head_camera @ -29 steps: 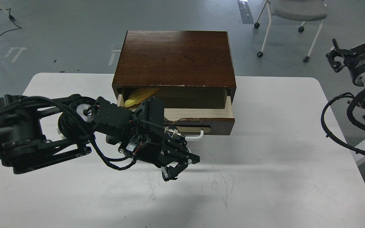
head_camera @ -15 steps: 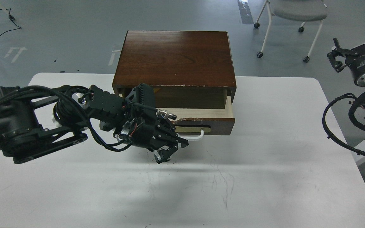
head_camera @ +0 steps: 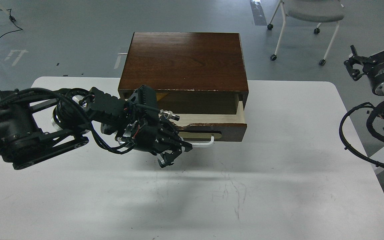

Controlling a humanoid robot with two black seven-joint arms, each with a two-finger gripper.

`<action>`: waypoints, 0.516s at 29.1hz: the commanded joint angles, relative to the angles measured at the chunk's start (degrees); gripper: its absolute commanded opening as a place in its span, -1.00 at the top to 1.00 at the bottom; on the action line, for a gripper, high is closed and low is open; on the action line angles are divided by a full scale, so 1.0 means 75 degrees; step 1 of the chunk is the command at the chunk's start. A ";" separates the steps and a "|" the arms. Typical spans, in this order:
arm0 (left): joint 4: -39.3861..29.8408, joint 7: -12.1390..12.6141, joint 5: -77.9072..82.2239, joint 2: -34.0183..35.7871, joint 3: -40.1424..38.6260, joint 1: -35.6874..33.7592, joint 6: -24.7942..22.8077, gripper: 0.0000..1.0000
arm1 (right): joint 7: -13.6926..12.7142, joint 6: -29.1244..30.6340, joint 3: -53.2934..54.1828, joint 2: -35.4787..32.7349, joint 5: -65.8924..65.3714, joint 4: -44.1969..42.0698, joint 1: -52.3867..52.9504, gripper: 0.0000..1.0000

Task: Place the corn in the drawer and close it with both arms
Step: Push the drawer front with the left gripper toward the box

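The corn (head_camera: 160, 96) lies in the open drawer (head_camera: 211, 128), only a yellow sliver showing behind the left gripper's (head_camera: 167, 159) wrist. That gripper hangs low before the drawer's left end, fingers seemingly pressed together, empty. The right gripper (head_camera: 371, 60), far right, looks spread

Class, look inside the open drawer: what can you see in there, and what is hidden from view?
Inside the drawer shows pale wood and, at its left end, a sliver of yellow corn. The left arm covers the rest of the corn.
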 commanded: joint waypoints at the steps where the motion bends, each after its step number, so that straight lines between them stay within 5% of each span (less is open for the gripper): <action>1: 0.0172 0.0003 0.0004 -0.0010 -0.0003 -0.0014 -0.0003 1.00 | -0.0001 0.0000 0.0000 -0.0020 0.0000 0.0011 0.0011 -1.00; 15: 0.1239 0.0003 0.0004 -0.0209 -0.0015 -0.0167 0.0179 1.00 | -0.0001 0.0000 0.0000 -0.0043 0.0000 0.0000 0.0011 -1.00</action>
